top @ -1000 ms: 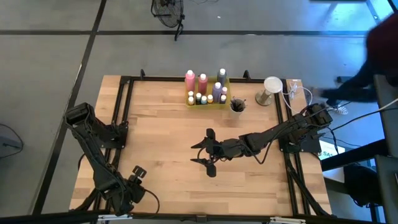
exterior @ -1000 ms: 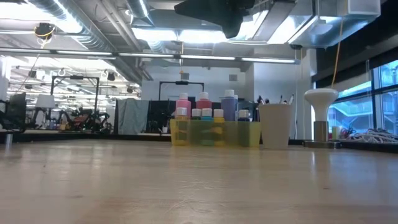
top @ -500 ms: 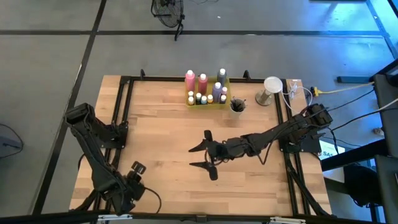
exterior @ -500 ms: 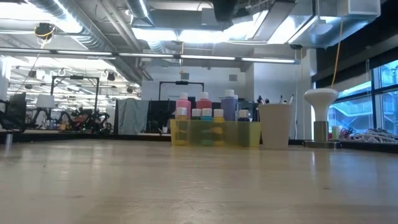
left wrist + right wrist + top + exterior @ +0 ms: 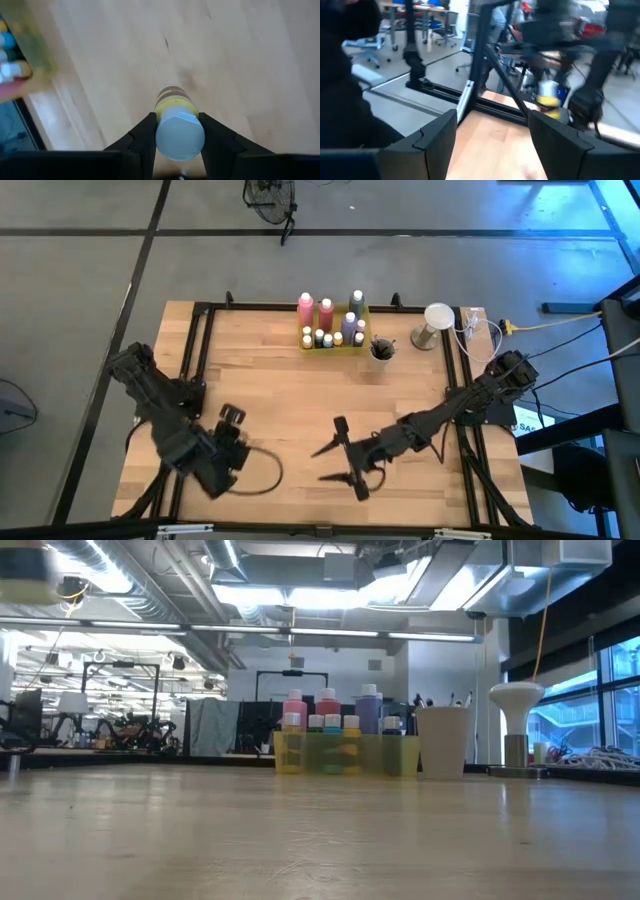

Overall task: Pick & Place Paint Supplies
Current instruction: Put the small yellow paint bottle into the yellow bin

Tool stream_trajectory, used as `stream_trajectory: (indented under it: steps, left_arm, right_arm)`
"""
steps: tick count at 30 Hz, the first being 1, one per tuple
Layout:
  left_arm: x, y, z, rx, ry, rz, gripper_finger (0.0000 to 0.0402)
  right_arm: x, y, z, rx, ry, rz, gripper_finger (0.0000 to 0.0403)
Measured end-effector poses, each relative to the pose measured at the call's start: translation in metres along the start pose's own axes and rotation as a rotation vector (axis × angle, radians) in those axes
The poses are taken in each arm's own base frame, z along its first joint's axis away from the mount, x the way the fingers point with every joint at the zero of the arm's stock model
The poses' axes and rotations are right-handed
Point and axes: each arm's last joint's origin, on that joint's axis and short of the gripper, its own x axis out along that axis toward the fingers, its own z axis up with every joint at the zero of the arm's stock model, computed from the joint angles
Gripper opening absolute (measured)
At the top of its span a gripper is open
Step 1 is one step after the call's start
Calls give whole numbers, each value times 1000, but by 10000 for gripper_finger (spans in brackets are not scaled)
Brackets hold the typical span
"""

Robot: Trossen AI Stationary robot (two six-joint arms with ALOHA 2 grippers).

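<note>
We see the left gripper [image 5: 176, 131] closed around a small paint bottle [image 5: 177, 127] with a pale blue cap and a yellow band, its two dark fingers [image 5: 142, 137] pressing on either side of the cap, held above bare wood. From above, the left gripper [image 5: 229, 442] sits over the near left part of the worktop [image 5: 270, 395], its arm folded back toward the left rail with a cable looping beside it. In the right wrist view the same bottle shows as a blurred yellow and pale shape [image 5: 549, 95] under the other arm. The right gripper [image 5: 341, 452] hangs over the near middle of the worktop with its fingers [image 5: 437, 137] spread wide and nothing between them, the arm stretched high from the right edge. The two grippers are well apart. At the far edge stands the translucent yellow tray [image 5: 335, 346], loaded with the pink bottles [image 5: 306, 308], a purple bottle [image 5: 349, 325] and several tiny capped ones [image 5: 318, 338]. Just beside the tray is the grey-beige cup [image 5: 381, 350] with dark paintbrush handles [image 5: 380, 342] standing in it, and farther right a white mushroom-shaped lamp [image 5: 436, 320]. In the low view the tray [image 5: 345, 754], the cup [image 5: 442, 741] and the lamp [image 5: 515, 730] line up across the far side, with open wood in front of them.
</note>
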Motion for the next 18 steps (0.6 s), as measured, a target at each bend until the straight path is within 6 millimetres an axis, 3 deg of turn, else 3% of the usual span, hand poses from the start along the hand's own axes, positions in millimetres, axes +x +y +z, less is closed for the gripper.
stream_trajectory:
  steps: [6,13,18]
  left_arm:
    - [-8,51,16,8,-39,-27,115]
    - [-3,128,24,-5,-36,-13,115]
    - [4,187,15,-83,-39,-24,115]
  right_arm:
    - [-5,24,4,-108,-20,62,250]
    - [-10,38,3,-140,1,92,250]
    - [-12,40,0,-204,69,-109,250]
